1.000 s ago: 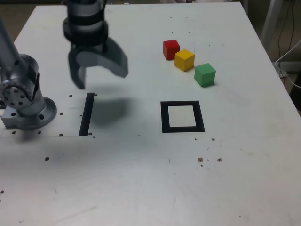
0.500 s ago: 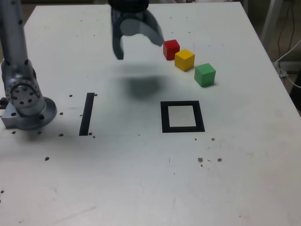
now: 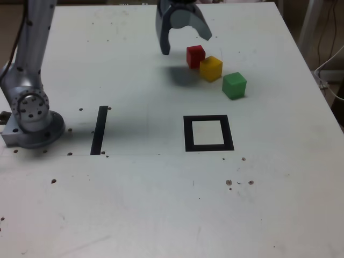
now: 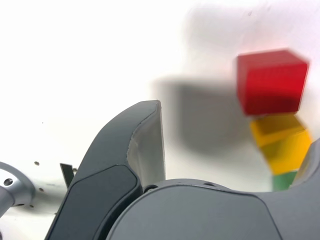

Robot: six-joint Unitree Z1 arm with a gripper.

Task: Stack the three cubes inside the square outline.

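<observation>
Three cubes sit in a diagonal row on the white table: a red cube [image 3: 195, 56] [image 4: 271, 81], a yellow cube [image 3: 211, 68] [image 4: 281, 142] touching it, and a green cube [image 3: 234, 85] [image 4: 285, 180] a little apart. My gripper [image 3: 186, 44] hangs open above the table, just to the exterior view's left of the red cube, with nothing between its fingers [image 4: 145, 145]. The square outline [image 3: 208, 133] of black tape lies empty nearer the camera, below the cubes in the exterior view.
The arm's grey base [image 3: 31, 121] stands at the exterior view's left. A single straight black strip [image 3: 99, 130] lies beside it. Small dark specks dot the table [image 3: 161, 204]. A cable [image 3: 330, 64] hangs off the right edge.
The open gripper has swung from above the black strip near the base across to the far side, and is still moving, now near the red cube. The cubes have not moved.
</observation>
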